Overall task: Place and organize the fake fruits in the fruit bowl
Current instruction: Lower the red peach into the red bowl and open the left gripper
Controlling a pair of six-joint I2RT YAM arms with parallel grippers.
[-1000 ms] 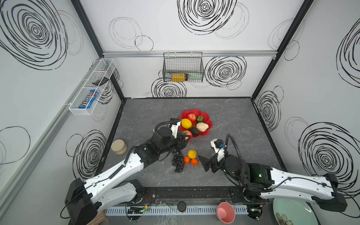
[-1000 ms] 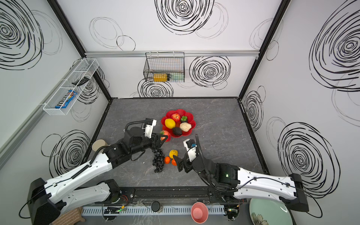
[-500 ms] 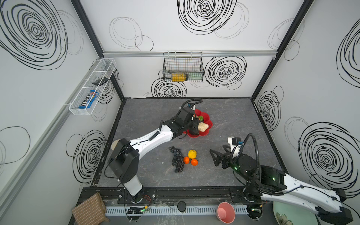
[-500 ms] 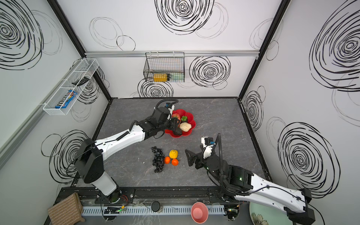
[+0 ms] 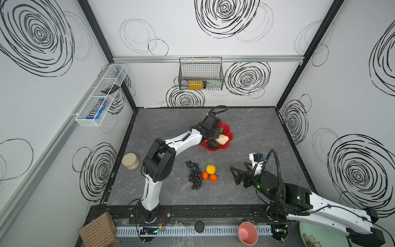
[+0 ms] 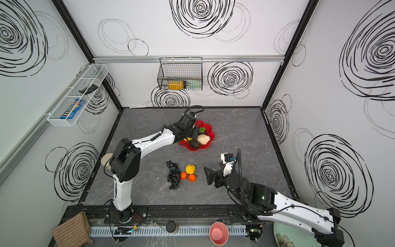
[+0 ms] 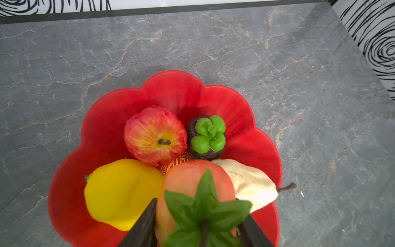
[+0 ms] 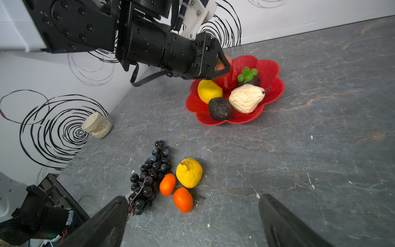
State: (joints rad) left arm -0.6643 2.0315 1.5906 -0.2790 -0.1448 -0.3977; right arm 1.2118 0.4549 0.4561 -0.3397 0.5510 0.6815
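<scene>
My right pincer (image 5: 234, 176) hangs wide; grapes (image 5: 194, 174), a lemon (image 5: 211, 169) and two oranges (image 5: 213, 178) lie at its nine o'clock. Beyond, at their twelve, my left pincer (image 7: 197, 204) grips the orange-red fruit with green leaves over the red bowl (image 7: 171, 85); I judge a gentle release comes next. Grey marbled table (image 5: 256, 128), swirl-marked walls (image 5: 171, 32).

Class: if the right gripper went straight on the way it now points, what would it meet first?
Probably the nearer orange, lying ahead of the open right gripper; the lemon sits just beside that line. Height is hard to judge.
</scene>
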